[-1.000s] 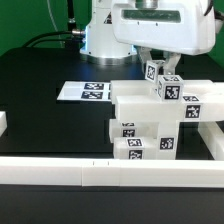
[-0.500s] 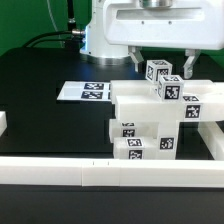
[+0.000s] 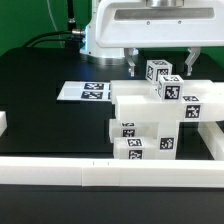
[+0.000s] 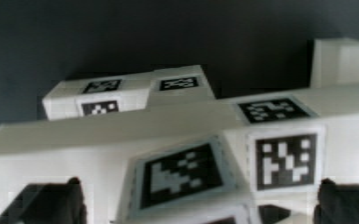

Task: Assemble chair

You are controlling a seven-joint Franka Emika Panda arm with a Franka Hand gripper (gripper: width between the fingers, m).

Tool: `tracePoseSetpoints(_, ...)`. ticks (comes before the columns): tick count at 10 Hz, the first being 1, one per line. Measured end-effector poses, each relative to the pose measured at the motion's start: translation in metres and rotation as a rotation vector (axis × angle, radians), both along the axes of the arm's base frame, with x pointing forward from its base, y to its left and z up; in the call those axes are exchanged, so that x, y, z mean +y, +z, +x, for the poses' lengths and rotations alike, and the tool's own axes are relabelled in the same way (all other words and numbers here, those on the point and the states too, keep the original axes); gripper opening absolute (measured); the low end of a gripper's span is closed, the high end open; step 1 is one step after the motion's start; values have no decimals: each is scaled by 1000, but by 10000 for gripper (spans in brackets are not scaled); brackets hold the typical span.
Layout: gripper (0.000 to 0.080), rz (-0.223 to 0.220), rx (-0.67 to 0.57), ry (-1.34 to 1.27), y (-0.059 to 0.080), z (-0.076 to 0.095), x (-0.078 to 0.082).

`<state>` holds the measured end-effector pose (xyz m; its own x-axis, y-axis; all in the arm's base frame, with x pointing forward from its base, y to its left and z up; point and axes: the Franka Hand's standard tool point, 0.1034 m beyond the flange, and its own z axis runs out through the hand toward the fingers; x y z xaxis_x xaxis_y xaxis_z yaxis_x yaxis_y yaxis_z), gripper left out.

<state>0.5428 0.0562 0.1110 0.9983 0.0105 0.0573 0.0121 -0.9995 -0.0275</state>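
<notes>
The chair (image 3: 160,118) is a stack of white blocky pieces with black-and-white tags, standing at the exterior view's right. Two tagged square posts (image 3: 160,72) stick up from its top. My gripper (image 3: 162,60) hangs over these posts, open, with one finger on each side of them and not touching. In the wrist view the tagged post top (image 4: 185,172) sits between my dark fingertips (image 4: 48,203), and the gripper (image 4: 197,206) holds nothing. More tagged chair faces (image 4: 131,95) lie beyond it.
The marker board (image 3: 85,92) lies flat on the black table to the left of the chair. A long white border rail (image 3: 90,176) runs along the front, and another rail (image 3: 214,140) along the right. A white block (image 3: 3,122) sits at the left edge.
One second ago the fingers stood close around the upper post. They have since spread wide apart and let go of it, and the hand has stayed at the same height. The chair has not moved.
</notes>
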Motion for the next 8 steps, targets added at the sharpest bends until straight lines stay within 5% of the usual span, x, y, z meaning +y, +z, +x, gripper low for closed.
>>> tracePoseSetpoints(2,649,-24,-5,168,1,2,-2)
tracePoseSetpoints(4,428,-28,-5,197,0,1,-2)
tracePoseSetpoints(5,428,-28,-5,197,0,1,-2)
tracePoseSetpoints(6,268,-28,-4,193,0,1,-2)
tracePoseSetpoints(8,268,-25,-3,159,0,1,-2)
